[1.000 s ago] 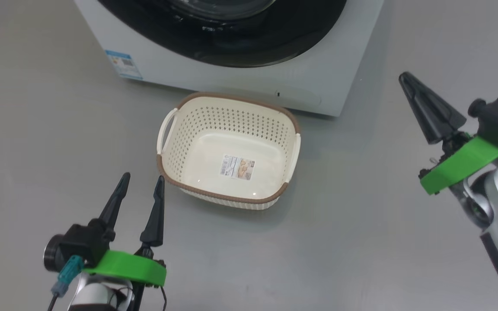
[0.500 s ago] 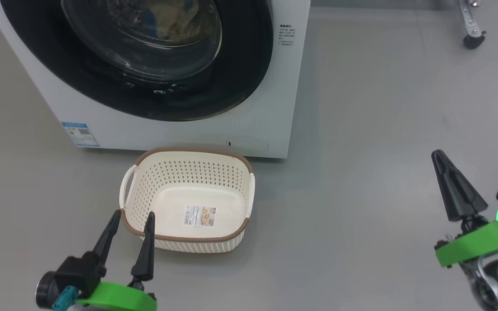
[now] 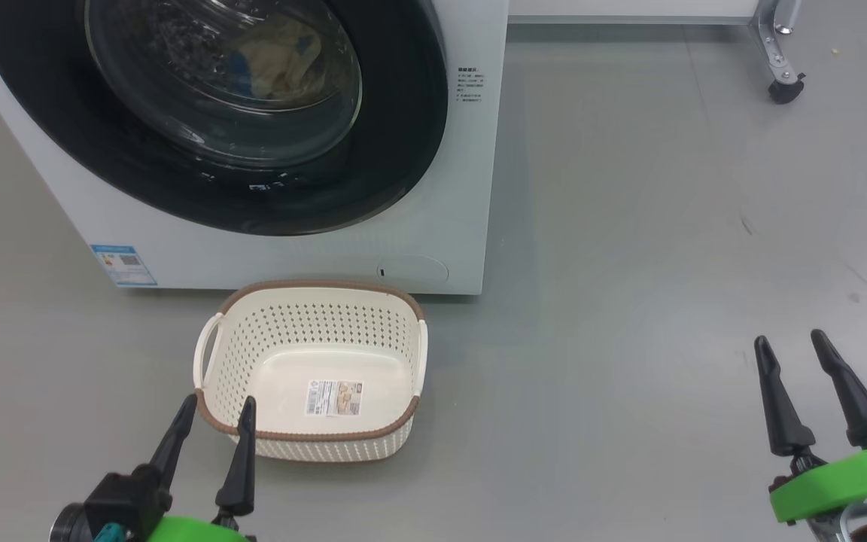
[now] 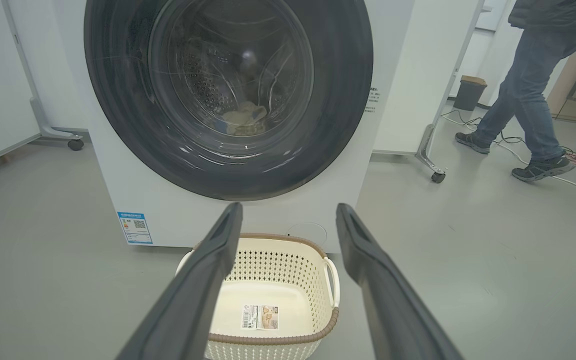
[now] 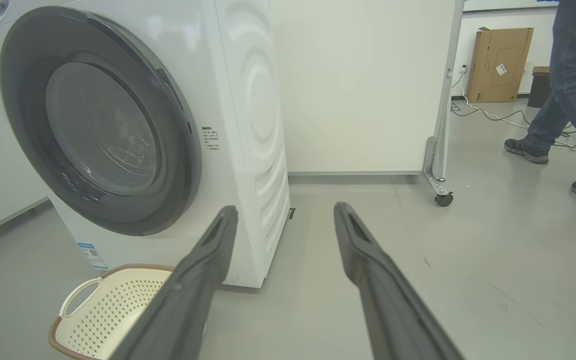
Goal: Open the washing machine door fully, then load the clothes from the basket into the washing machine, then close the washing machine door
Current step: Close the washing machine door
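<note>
The head camera has tipped up, bringing more of the washing machine (image 3: 471, 188) into frame, and the right gripper (image 3: 789, 337), half a second ago a single dark wedge, now shows two fingers parted and holding nothing. The left gripper (image 3: 220, 400), also spread and unladen, sits by the basket's (image 3: 313, 286) near left corner. The washing machine door (image 3: 403, 150) is closed, with the clothes (image 3: 275, 60) behind its glass. A person (image 4: 528, 100) walks in the background.
</note>
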### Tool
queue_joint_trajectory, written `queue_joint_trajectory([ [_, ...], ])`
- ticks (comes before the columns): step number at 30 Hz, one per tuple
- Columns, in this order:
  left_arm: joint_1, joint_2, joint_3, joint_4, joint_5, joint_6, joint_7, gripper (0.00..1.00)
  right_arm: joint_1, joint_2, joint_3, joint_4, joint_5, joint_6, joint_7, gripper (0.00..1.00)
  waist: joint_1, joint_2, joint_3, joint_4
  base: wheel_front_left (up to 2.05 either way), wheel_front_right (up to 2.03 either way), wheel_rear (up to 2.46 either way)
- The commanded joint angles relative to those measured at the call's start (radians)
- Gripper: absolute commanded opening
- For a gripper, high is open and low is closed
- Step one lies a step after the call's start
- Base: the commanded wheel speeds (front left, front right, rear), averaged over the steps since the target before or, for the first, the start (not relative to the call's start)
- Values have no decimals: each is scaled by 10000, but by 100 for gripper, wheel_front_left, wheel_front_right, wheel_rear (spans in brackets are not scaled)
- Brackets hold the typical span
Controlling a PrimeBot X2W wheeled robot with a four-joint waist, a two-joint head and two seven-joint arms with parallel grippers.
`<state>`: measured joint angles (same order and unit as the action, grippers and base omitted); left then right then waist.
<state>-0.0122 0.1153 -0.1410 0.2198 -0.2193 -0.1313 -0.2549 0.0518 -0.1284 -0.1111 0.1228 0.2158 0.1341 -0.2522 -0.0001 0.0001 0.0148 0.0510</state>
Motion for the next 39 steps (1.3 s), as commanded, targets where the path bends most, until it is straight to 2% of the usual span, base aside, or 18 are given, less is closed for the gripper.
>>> queue_joint_trajectory([
  [1, -329, 224, 374, -295, 113, 6, -69, 100, -209, -84, 81, -229, -126, -34, -95, 100, 1, -1, -3, 0, 0, 0, 0],
  [22, -313, -10, 702, 196, -67, 6, -69, 100, -345, 536, -571, 193, -454, -34, -95, 100, 1, -1, -130, 4, 0, 0, 0],
  [39, -383, -116, 831, 210, 81, 6, -69, 100, -437, 608, -499, 237, -499, -34, -95, 100, 1, -1, -26, 79, 0, 0, 0],
])
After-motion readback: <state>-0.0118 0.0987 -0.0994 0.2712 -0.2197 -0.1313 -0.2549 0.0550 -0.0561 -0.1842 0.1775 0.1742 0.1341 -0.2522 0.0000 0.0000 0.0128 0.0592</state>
